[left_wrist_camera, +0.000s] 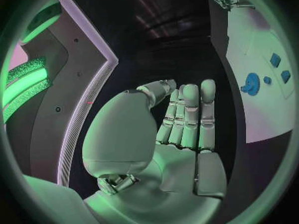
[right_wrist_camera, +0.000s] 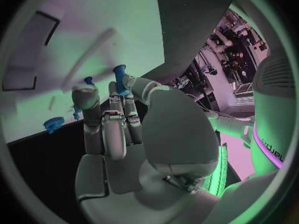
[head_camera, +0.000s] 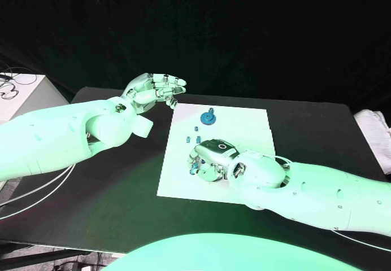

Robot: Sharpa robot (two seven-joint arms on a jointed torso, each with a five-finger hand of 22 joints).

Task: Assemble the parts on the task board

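Where visible, blue part (right_wrist_camera: 119, 72) seemingly between right hand (head_camera: 210, 157) fingers (right_wrist_camera: 114, 115)

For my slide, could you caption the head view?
Right hand works on the task board; left hand is raised beside it.

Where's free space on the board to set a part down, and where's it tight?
Free: the task board strip right of the blue gear, and its near-left corner below the right hand. Black table left of the board is bare too. Tight: mid-board, where the right hand sits over the small blue parts. The left hand hovers off the far-left corner.
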